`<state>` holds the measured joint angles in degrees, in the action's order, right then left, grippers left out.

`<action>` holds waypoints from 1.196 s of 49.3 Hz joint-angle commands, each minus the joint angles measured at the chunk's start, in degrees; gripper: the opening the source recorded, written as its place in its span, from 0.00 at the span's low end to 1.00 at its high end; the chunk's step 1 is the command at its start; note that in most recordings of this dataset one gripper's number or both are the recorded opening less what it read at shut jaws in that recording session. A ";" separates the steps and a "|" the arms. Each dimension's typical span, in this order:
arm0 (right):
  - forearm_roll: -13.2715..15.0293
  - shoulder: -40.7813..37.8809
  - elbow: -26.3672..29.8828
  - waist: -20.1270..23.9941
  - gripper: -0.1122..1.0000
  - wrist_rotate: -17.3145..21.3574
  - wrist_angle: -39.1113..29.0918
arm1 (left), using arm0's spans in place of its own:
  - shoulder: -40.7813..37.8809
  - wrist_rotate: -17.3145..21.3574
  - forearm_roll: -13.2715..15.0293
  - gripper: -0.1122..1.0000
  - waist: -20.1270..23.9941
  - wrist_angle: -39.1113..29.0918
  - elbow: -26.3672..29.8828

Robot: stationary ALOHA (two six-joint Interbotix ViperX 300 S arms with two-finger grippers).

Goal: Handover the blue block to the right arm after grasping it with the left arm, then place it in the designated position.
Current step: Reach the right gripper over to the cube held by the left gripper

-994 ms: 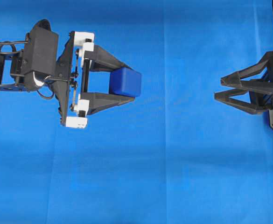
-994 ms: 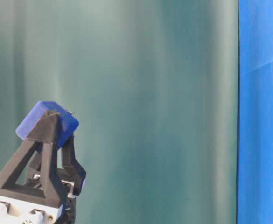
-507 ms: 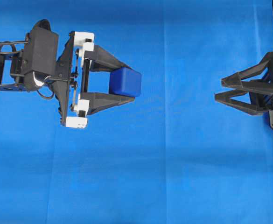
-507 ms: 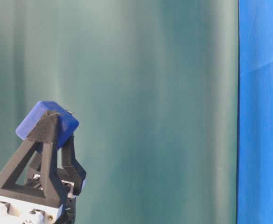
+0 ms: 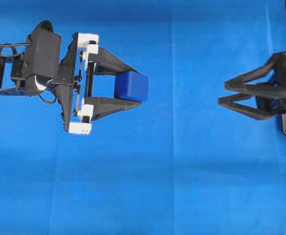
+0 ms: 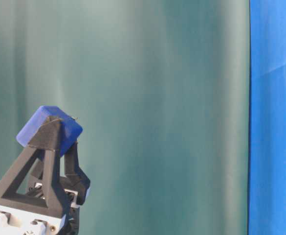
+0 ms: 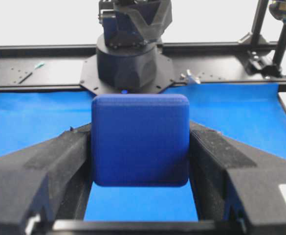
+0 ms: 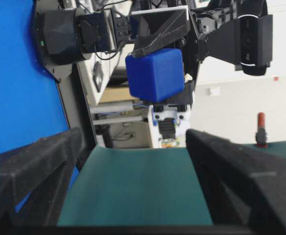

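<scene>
Since the earlier overhead frame, only the right arm's all-dark gripper had shifted, sliding a little leftward into the picture toward the centre, while the left arm and its load stayed put. Beneath everything lay the wide blue cloth covering the table, creased faintly down its middle; its edge showed at the lower right of the overhead view. Behind it, the table-level view showed a dull green curtain filling most of the picture, with the cloth only as a strip at the right. The black left arm with exposed cables was cut off at the left edge overhead, so its base could not be seen there. Its gripper with white end brackets was clamped on the small dark-blue cube with rounded edges, held off the cloth between the two pointed fingers; from the wrist view, the right arm's round base showed almost whole just above the cube. The right gripper's jaws stood spread wide with nothing between them, well apart from the cube, and most of that arm was cropped by the right edge. From table level only the left gripper's fingers and cube showed, low in the left corner.
</scene>
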<state>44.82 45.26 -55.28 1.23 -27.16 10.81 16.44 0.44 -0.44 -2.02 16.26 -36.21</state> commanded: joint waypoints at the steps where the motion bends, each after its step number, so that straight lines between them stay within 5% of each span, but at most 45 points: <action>1: 0.18 -2.99 3.69 0.09 0.96 0.09 0.44 | 1.05 0.00 0.09 0.54 -0.09 0.44 0.70; 32: 4.39 -24.52 21.97 0.09 0.96 -0.09 1.76 | 0.97 -0.09 0.09 0.54 -0.18 -0.18 0.79; 59: 4.57 -31.11 28.39 -0.79 0.96 -0.26 1.32 | 1.05 -0.09 0.00 0.54 -0.26 -0.97 0.70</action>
<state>49.31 13.45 -28.65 0.70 -27.42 11.95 16.44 0.35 -0.44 -2.02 15.12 -36.21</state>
